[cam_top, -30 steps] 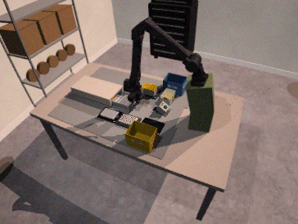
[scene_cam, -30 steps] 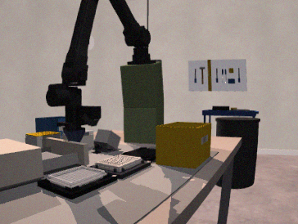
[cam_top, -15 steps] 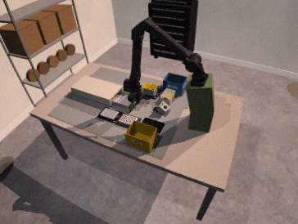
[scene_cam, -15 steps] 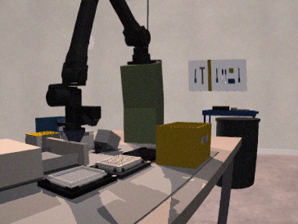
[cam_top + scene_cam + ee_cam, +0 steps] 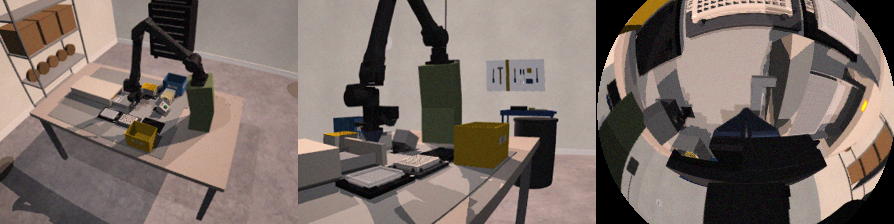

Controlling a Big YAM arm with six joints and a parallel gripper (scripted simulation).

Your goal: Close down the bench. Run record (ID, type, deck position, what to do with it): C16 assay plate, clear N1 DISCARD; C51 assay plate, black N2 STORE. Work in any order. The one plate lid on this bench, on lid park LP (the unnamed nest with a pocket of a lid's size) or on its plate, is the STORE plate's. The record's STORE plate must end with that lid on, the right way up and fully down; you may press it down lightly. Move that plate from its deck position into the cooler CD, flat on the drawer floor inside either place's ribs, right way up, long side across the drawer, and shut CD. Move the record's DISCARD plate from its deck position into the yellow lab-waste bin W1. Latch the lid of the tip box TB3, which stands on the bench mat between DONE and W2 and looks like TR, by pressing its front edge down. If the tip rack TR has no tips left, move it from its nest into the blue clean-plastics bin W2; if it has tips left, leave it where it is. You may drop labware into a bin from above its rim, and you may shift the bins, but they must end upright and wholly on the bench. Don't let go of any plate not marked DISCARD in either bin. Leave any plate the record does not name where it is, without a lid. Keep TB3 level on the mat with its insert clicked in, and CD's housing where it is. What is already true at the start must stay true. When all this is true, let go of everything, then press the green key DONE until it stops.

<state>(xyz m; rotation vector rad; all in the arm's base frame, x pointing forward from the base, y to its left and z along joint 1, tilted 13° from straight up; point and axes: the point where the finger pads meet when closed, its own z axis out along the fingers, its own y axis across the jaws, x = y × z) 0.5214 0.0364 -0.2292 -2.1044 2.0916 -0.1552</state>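
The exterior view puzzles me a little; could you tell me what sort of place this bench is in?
Most likely a small lab workroom: well plates sit in nests on the bench mat, a yellow waste bin stands beside them, and a tool board hangs on the wall.

The tall green block [image 5: 200, 107] stands toward the table's right edge, walling that side off. The yellow bin [image 5: 141, 136] guards the front edge; the blue bin [image 5: 175, 82] sits near the back edge. Between them, plates and boxes crowd the mat [image 5: 69, 112]. The front right corner of the table [image 5: 213, 172] looks open, though the view is coarse.
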